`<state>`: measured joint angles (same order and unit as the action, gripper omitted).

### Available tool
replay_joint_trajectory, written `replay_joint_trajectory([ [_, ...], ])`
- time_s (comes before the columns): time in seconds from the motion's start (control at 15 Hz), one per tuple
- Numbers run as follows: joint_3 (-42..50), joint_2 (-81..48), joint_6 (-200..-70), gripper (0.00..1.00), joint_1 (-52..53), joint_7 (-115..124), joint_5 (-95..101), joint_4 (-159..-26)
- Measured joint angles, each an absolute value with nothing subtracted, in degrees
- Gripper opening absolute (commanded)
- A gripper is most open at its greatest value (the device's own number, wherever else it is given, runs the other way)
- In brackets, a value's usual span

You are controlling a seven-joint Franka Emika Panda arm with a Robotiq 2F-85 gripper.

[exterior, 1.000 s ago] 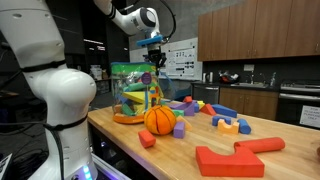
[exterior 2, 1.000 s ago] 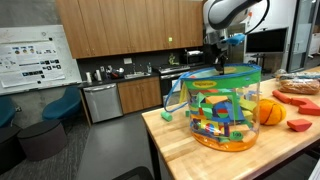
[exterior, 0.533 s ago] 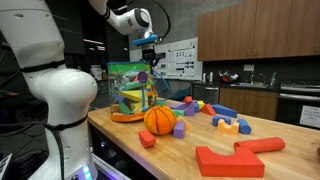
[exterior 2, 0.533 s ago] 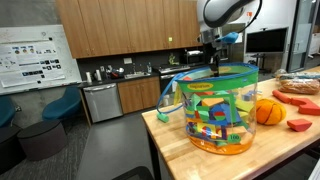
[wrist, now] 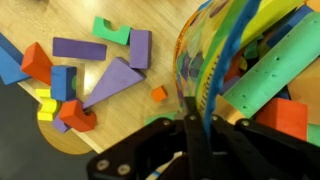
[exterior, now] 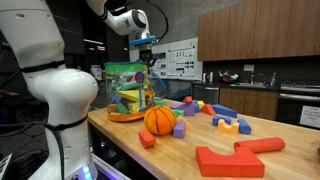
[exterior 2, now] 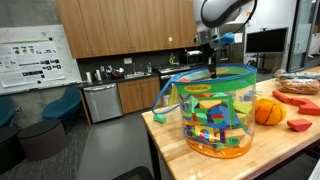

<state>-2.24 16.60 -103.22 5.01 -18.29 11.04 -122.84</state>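
A clear plastic tub (exterior: 126, 92) full of colourful toy blocks stands on the wooden table (exterior: 200, 140), near its end; it shows in both exterior views (exterior 2: 215, 112). My gripper (exterior: 147, 63) reaches down from above and is shut on the tub's rim by its blue handle (exterior 2: 166, 88). In the wrist view the two fingers (wrist: 196, 128) pinch the rim and blue strap (wrist: 216, 60), with the tub's blocks (wrist: 262, 70) to the right. The tub looks slightly tilted.
An orange ball (exterior: 159, 120) lies beside the tub (exterior 2: 266, 111). Loose blocks are spread over the table: red ones (exterior: 230, 160), purple (wrist: 114, 82), green (wrist: 112, 30). The table's corner (exterior 2: 150, 118) is close to the tub. Kitchen cabinets stand behind.
The gripper and the tub have slid together along the table toward its end, away from the orange ball. Most of the loose blocks have not moved.
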Motion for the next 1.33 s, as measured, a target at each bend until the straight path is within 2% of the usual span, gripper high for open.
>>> replay_joint_trajectory([
  [1.33,-5.18,15.78,-102.56,0.00,8.19,-21.32,10.98,-120.42],
])
